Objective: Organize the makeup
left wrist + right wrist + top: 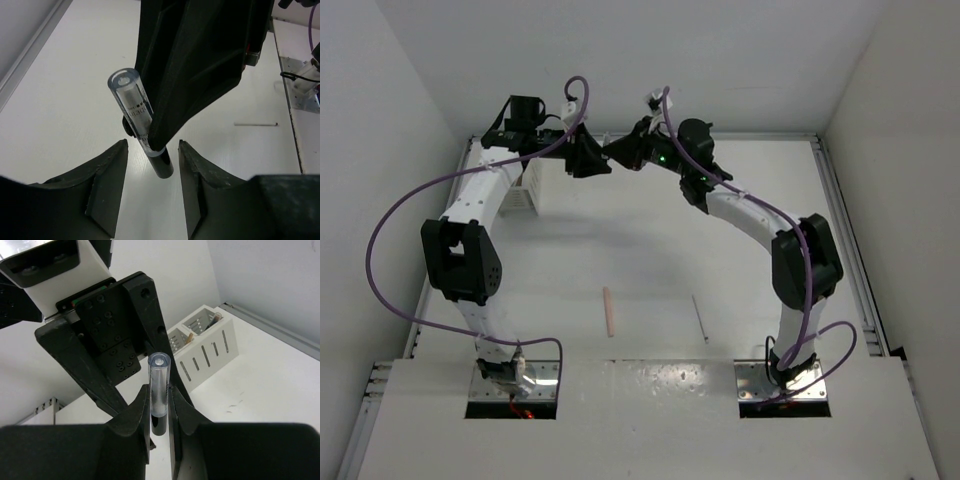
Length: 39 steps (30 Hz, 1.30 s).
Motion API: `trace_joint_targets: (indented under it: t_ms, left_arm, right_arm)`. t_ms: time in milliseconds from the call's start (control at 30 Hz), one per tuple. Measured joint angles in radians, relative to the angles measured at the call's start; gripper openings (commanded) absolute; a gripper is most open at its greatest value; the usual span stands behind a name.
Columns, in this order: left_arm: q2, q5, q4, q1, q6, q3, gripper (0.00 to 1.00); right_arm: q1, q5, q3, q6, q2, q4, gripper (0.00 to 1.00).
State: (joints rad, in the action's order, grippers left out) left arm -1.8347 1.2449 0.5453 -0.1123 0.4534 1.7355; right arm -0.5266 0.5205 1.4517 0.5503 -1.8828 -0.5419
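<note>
My right gripper [159, 390] is shut on a short stick [159, 377] with a clear bluish cap and a black lower end, holding it in the air at the back of the table [650, 250]. My left gripper [152, 145] is open, facing the right gripper [617, 155]. Its fingers stand on either side of the stick's black end [161, 165] without touching it. A tan wooden stick [608, 311] and a thin white stick [700, 318] lie on the table near the front. The thin white stick also shows in the left wrist view [256, 124].
The white slatted two-compartment box [523, 190] stands at the back left under the left arm. In the right wrist view the box [205, 347] holds stick ends in both compartments. Walls close in the back and sides.
</note>
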Motion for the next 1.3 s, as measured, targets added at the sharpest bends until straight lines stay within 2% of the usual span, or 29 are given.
trace_joint_targets:
  t_ms: [67, 133, 200, 233, 333, 400, 433, 500, 533, 600, 633, 733, 867, 1000, 1167, 1300]
  left_arm:
    - [0.0, 0.0, 0.0, 0.0, -0.003, 0.0, 0.5]
    - [0.0, 0.0, -0.002, 0.0, -0.01, 0.0, 0.45]
    - [0.0, 0.003, -0.001, 0.0, -0.02, 0.0, 0.29]
    - [0.0, 0.006, -0.001, 0.0, -0.025, -0.002, 0.18]
    - [-0.001, -0.008, -0.002, 0.002, -0.047, -0.004, 0.0]
    - [-0.001, -0.015, -0.001, 0.002, -0.051, -0.005, 0.0]
    - [-0.001, -0.019, -0.001, 0.002, -0.054, -0.005, 0.0]
    - [-0.001, -0.022, -0.003, 0.002, -0.055, -0.005, 0.0]
    - [-0.001, -0.025, -0.005, 0.002, -0.052, -0.005, 0.0]
    - [-0.002, -0.039, -0.007, 0.002, -0.047, -0.006, 0.0]
    - [-0.002, -0.052, -0.011, 0.002, -0.045, -0.006, 0.0]
    - [-0.002, -0.085, -0.025, 0.009, -0.042, -0.006, 0.0]
    - [-0.003, -0.152, -0.061, 0.053, -0.043, -0.006, 0.0]
    - [-0.026, -0.245, -0.148, 0.171, -0.051, -0.005, 0.0]
    - [-0.075, -0.385, -0.365, 0.327, -0.078, -0.024, 0.0]
    - [-0.126, -0.456, -0.505, 0.389, -0.084, -0.043, 0.0]
  right_arm:
    - [-0.008, 0.0, 0.0, 0.003, 0.0, 0.0, 0.0]
    - [-0.014, 0.0, 0.0, 0.005, -0.001, -0.002, 0.0]
    - [-0.017, -0.006, 0.0, 0.004, -0.002, -0.005, 0.0]
    - [-0.018, -0.013, 0.0, 0.003, -0.004, -0.008, 0.0]
    - [-0.016, -0.014, 0.0, -0.002, -0.01, -0.014, 0.0]
    - [-0.016, -0.015, 0.0, -0.003, -0.012, -0.015, 0.03]
    - [-0.016, -0.015, 0.0, -0.003, -0.012, -0.014, 0.18]
    - [-0.016, -0.018, 0.0, 0.0, -0.012, -0.014, 0.36]
    - [-0.017, -0.023, 0.0, 0.005, -0.012, -0.014, 0.57]
    - [-0.011, -0.03, 0.0, 0.019, -0.012, -0.02, 0.72]
    - [-0.006, -0.031, 0.0, 0.024, -0.012, -0.024, 0.84]
    - [-0.003, -0.036, -0.009, 0.035, -0.011, -0.027, 1.0]
    - [0.011, -0.066, -0.071, 0.033, 0.016, -0.016, 1.0]
    - [0.051, -0.117, -0.165, 0.021, 0.078, 0.014, 1.0]
    - [0.101, -0.176, -0.277, -0.011, 0.191, 0.059, 1.0]
    - [0.106, -0.198, -0.311, -0.029, 0.229, 0.089, 1.0]
